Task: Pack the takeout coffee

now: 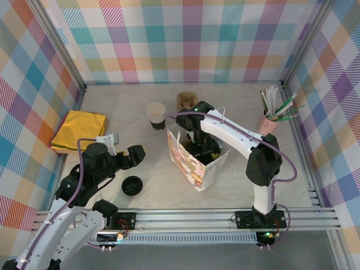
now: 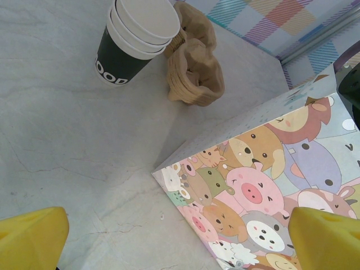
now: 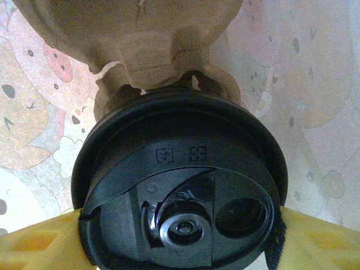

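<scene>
The right fingers (image 3: 39,244) are clamping the takeout coffee (image 3: 180,185) by its round black lid. One yellow finger is pressing at each side of the rim, so the pair is standing partly apart with the cup filling the gap. The coffee is sitting down inside the cartoon-printed paper bag (image 1: 185,163), whose pale inner walls are showing around the lid in the right wrist view. The cup's body is hiding beneath the lid. A brown moulded piece (image 3: 140,39) is lying just beyond the lid, meeting its far edge.

From above, the right arm is reaching down into the bag's open mouth, and the bag is standing near the middle of the surface (image 1: 236,95). The left fingers (image 2: 31,239) are spreading wide and holding nothing. They are hovering over the surface just left of the bag, apart from the coffee.

A loose black lid (image 1: 132,185) is lying near the left arm. A stack of open white cups (image 1: 156,115) and a brown cup carrier (image 1: 185,101) are standing side by side behind the bag.
</scene>
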`<state>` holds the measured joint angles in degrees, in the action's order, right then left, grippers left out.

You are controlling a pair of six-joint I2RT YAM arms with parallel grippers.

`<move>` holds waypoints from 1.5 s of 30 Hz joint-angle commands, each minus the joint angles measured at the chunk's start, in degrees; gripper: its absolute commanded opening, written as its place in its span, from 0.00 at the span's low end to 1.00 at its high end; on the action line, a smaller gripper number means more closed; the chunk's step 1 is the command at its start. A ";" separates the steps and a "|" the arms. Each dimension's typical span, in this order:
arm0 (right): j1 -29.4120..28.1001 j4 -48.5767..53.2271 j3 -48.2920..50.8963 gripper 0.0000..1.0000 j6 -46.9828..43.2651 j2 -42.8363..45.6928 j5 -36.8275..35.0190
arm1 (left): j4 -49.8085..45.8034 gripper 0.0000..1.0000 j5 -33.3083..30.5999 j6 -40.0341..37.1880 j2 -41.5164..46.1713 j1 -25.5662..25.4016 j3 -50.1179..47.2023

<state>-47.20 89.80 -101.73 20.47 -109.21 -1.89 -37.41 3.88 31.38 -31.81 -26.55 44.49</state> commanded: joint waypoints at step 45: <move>-0.26 -0.52 1.89 0.68 0.51 -0.75 1.80 | -0.27 1.00 0.26 -1.28 0.26 -0.07 -0.19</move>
<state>-47.20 88.97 -100.92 20.51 -109.19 -1.63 -37.43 3.86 31.38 -31.81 -26.55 44.49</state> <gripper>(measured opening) 0.687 0.996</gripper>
